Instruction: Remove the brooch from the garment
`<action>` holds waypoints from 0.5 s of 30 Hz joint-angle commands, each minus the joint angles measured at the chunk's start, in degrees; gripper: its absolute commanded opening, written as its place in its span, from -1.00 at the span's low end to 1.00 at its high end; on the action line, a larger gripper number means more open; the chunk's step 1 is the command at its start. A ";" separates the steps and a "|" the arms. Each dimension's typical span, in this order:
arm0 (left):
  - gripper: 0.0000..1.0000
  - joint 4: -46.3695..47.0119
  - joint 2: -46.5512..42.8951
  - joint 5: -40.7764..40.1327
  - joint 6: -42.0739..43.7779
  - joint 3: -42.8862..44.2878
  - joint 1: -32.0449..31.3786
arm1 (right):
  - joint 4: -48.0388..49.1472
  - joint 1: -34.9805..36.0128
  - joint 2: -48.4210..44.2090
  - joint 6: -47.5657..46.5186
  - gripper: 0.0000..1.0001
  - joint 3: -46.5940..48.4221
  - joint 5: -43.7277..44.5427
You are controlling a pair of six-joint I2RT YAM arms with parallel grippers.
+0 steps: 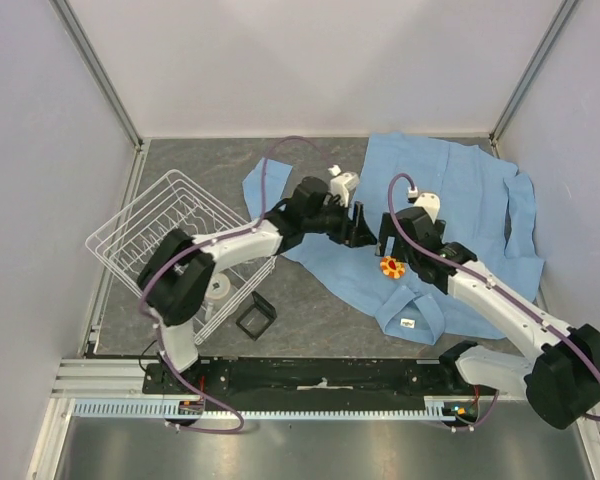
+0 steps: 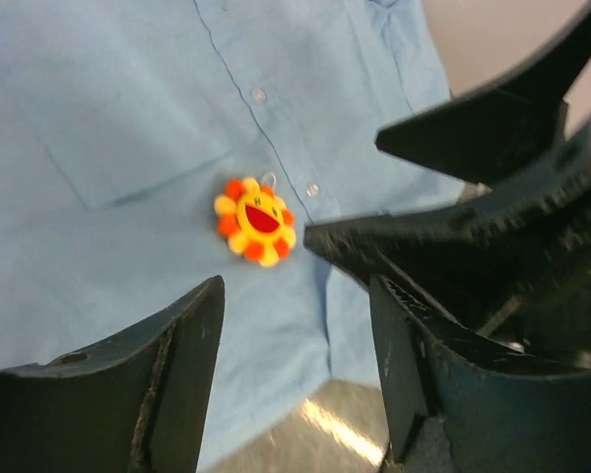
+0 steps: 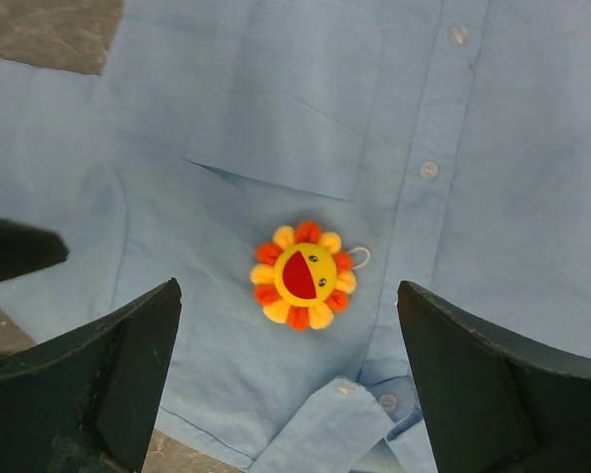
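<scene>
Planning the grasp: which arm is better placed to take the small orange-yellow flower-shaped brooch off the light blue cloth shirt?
Probably the right. The open right gripper frames the brooch squarely between its fingers on the shirt. The left gripper, also open, has the brooch beyond its gap and off centre.

We see a dark grey, speckled table [image 1: 310,325] with pale walls on three sides. A light blue shirt [image 1: 470,190] lies directly on its right half, reaching the far edge. It is spread fairly flat, with the collar and white label toward the near edge. On the left stands a white wire rack [image 1: 145,225], set at an angle to the table's edges. Near its near corner, apart from the shirt, a small black square frame [image 1: 256,315] lies on bare surface. We cannot tell whether a pale round disc [image 1: 217,290] rests in the rack or on the table.
</scene>
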 commanded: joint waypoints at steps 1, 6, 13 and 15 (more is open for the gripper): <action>0.27 3.36 8.69 -3.26 7.37 9.65 -2.70 | 4.48 -4.23 -3.09 2.83 0.96 -3.08 -2.88; 0.18 4.14 13.01 -6.08 11.24 11.08 -4.20 | 7.13 -8.28 -2.48 0.46 0.83 -6.42 -6.40; 0.11 6.95 11.96 -10.12 14.59 7.04 -4.37 | 9.24 -9.52 3.14 -1.83 0.64 -7.04 -10.18; 0.06 7.57 11.96 -9.69 14.58 6.25 -4.46 | 9.24 -9.43 4.29 -2.45 0.58 -7.04 -10.36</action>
